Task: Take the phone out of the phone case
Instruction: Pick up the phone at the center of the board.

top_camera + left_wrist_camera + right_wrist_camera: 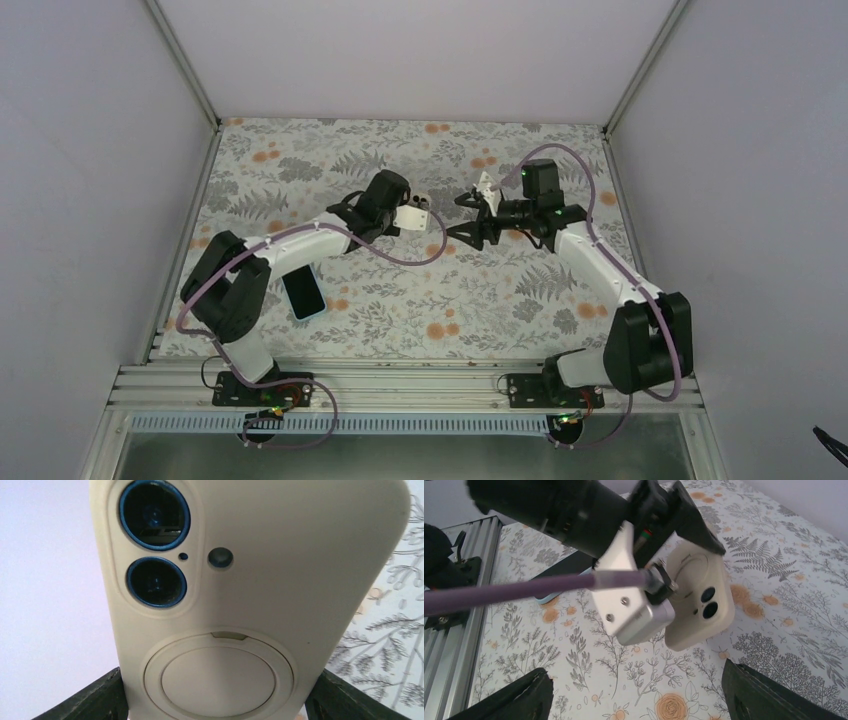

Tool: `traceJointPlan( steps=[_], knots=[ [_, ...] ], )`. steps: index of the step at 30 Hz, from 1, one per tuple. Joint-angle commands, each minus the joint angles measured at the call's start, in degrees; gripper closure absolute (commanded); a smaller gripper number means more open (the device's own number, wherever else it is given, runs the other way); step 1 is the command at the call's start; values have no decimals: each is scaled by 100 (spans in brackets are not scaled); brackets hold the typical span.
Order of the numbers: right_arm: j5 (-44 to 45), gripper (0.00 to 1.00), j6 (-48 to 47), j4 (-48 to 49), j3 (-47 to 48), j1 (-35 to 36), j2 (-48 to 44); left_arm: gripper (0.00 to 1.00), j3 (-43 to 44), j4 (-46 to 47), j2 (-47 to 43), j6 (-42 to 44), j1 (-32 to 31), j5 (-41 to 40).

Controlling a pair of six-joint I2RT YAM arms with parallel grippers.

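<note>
My left gripper (pixel 398 217) is shut on the phone case (pixel 280 580), a pale beige shell with a round ring on its back, held above the table. The dark fingers (pixel 92 700) press on its two long sides. Of the phone, only two blue-ringed camera lenses (pixel 155 515) show through the case's cutout; the rest is hidden. In the right wrist view the phone case (pixel 704 615) hangs below the left wrist. My right gripper (pixel 468 228) faces it from the right, open, a short way off, its fingers (pixel 774 695) wide apart with nothing between them (pixel 639 700).
A second phone (pixel 304 293) with a black screen and a bluish edge lies flat on the floral table cover (pixel 480 300) beside the left arm. The left arm's purple cable (pixel 524 587) crosses the right wrist view. Metal rails (pixel 400 385) line the near edge.
</note>
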Motion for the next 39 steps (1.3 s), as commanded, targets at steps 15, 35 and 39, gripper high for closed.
traceJointPlan(
  steps=[15,35,39],
  knots=[
    [-951,30,1089,902,673,-558,874,33,-443,2245,-917,5,-444,-634],
    [-1458,38,1745,1300,1253,-486,1571,32,5,2168,-629,-19,-629,-700],
    [-1440,40,1820,1381,1334,-473,1665,32,36,2159,-617,-5,-663,-681]
  ],
)
